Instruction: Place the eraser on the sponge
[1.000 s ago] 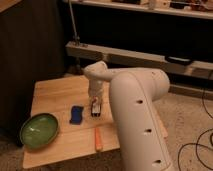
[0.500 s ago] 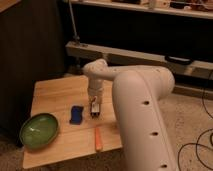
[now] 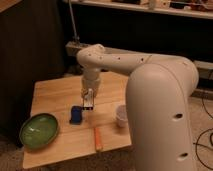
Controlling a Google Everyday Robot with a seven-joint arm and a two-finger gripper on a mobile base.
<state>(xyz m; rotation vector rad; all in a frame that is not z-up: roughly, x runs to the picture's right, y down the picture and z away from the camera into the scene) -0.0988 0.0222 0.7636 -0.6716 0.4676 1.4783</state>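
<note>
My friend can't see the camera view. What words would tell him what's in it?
A white robot arm's gripper holds a small eraser over a wooden table, beside a blue sponge. A green plate, an orange stick and a white cup sit on it.

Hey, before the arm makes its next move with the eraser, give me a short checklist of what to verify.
1. Small black-and-white eraser is at the tool: ok.
2. Firm hold on the eraser: cannot tell.
3. Tool is above the flat blue sponge: not ok; it seems offset toward the small white cup.
4. Sponge top is bare: ok.
5. Orange stick and round green plate lie apart from the sponge: ok.
</note>
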